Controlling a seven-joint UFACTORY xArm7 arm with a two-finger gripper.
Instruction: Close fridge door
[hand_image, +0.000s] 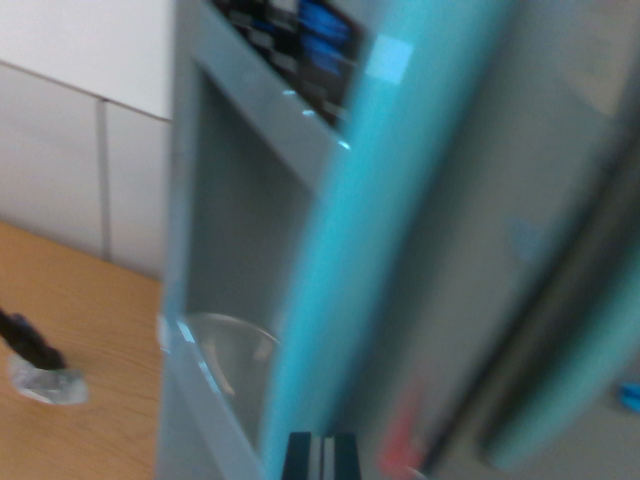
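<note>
Teal, heavily blurred, the edge of the fridge door (350, 270) runs as a slanted band from the top of the wrist view down to the bottom edge, directly above the only visible bit of the pincer (322, 458). That bit is a dark block with pale stripes, cut off by the frame's lower border, so I cannot tell whether its fingers are apart or together, nor whether it touches the door.

To the wrist view's left of the pincer stands the grey fridge front with a recessed dispenser niche (240, 290); a curved, glassy tray (228, 345) sits at its base. Above the niche, a dark control panel (300, 40) with blue lit patches is too smeared to read.

To the wrist view's right of the pincer, grey surfaces, a dark diagonal strip (540, 340) and a reddish smudge (400, 445) blur together beyond identification.

Farther left lie a wooden floor (90, 340), a white panelled wall (70, 130), and a small black object on a crumpled silvery scrap (45, 380), unclear.
</note>
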